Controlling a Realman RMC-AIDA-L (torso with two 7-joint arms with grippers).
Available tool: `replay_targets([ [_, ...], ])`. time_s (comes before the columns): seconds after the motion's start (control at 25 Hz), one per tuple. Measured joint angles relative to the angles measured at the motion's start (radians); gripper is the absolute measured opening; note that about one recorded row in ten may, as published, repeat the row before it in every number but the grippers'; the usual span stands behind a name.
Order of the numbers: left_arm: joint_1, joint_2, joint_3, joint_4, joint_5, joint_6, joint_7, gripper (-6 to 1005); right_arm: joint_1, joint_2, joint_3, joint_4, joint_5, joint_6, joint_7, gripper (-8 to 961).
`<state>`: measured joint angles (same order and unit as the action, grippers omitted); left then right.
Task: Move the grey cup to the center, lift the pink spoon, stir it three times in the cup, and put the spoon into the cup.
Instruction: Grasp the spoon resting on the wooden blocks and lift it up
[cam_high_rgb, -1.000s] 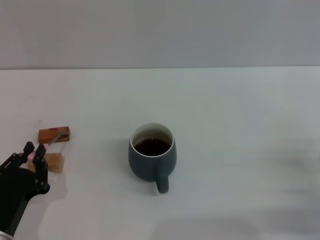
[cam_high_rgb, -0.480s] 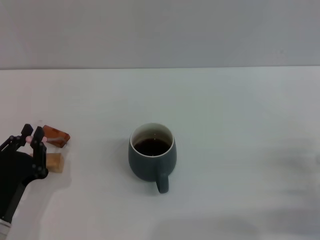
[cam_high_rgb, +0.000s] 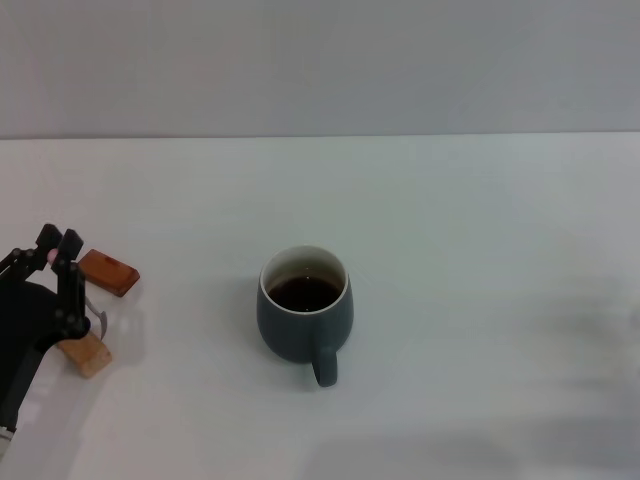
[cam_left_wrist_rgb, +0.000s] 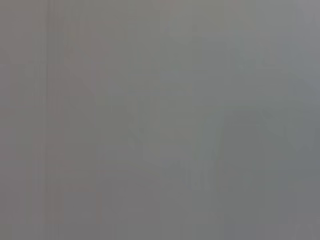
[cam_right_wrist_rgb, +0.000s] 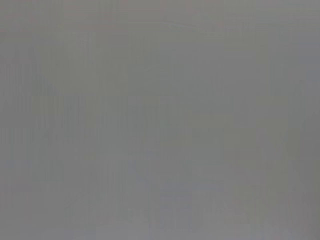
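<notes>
The grey cup (cam_high_rgb: 304, 315) stands near the table's middle with dark brown liquid inside, its handle toward me. My left gripper (cam_high_rgb: 57, 244) is at the far left, well away from the cup. It is shut on the pink spoon (cam_high_rgb: 49, 257): a bit of pink handle shows between the fingertips, and a thin grey metal end hangs down below them. The rest of the spoon is hidden by the gripper. My right gripper is out of view. Both wrist views show only flat grey.
Two small wooden blocks lie on the white table (cam_high_rgb: 470, 250) by the left gripper: a reddish one (cam_high_rgb: 108, 272) just right of it and a pale one (cam_high_rgb: 88, 354) nearer the front, partly under the hand.
My left gripper has risen with the spoon between its fingers. The reddish block has turned and shifted, and the pale block has slid toward the front. The cup has not moved.
</notes>
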<state>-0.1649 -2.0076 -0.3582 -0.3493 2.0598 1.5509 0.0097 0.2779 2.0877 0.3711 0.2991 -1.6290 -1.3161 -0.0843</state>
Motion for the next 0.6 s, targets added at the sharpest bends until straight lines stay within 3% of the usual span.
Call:
replay_targets([
  [0.4, -0.028, 0.013, -0.002, -0.005, 0.039, 0.011, -0.030, 141, 0.001, 0.001, 0.000, 0.000, 0.000, 0.000, 0.000, -2],
  [0.6, -0.044, 0.035, -0.004, -0.041, 0.058, 0.012, -0.035, 141, 0.002, 0.002, 0.000, 0.000, 0.000, 0.002, 0.000, -2],
])
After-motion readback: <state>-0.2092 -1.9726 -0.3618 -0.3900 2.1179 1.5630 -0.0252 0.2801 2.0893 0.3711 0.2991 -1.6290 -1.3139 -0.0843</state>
